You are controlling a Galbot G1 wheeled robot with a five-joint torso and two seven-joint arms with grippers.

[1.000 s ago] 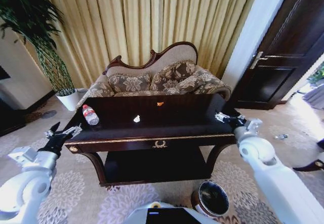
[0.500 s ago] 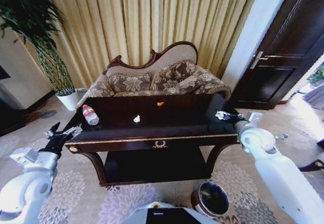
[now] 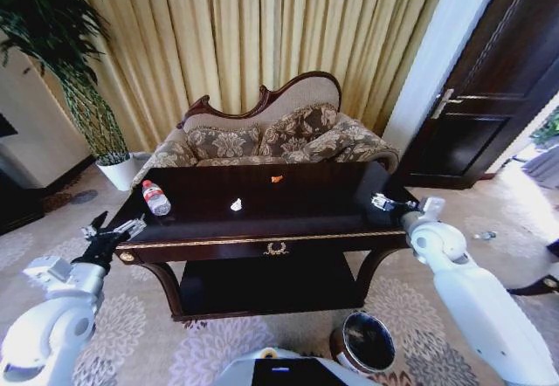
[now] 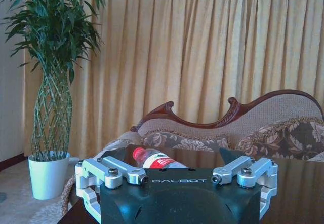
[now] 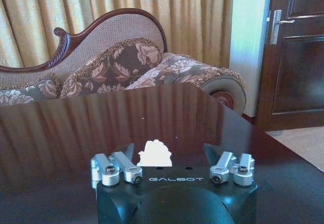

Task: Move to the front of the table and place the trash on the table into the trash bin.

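Well, not much has moved in the last second, but what has moved matters. Your right pincer [image 3: 382, 201] has crept a little inward over the right end of the table [image 3: 306, 222], with its wrist drawn up closer to the edge. Its jaws stand wide, and a white scrap [image 5: 154, 153] sits between them, nearer one fingertip, with no sign of being clamped. My read is that the approach is finished and you are at the point of closing on this piece, with nothing lifted yet.

Your left pincer [image 3: 112, 230] has stayed put at the table's left front corner. It is also fully spread and holds nothing. The bottle [image 3: 156, 197] lies on its side just ahead of it, on the tabletop. A second white scrap [image 3: 236, 204] rests well off to the right pincer's inner side, about mid-table, and the orange scrap [image 3: 276, 178] lies beyond that, toward the far edge.

The bin [image 3: 342, 334] stands on the carpet below and behind the right pincer, close to your base. Its black liner looks dark and bare; I see no trash in it, so every piece is left to carry.
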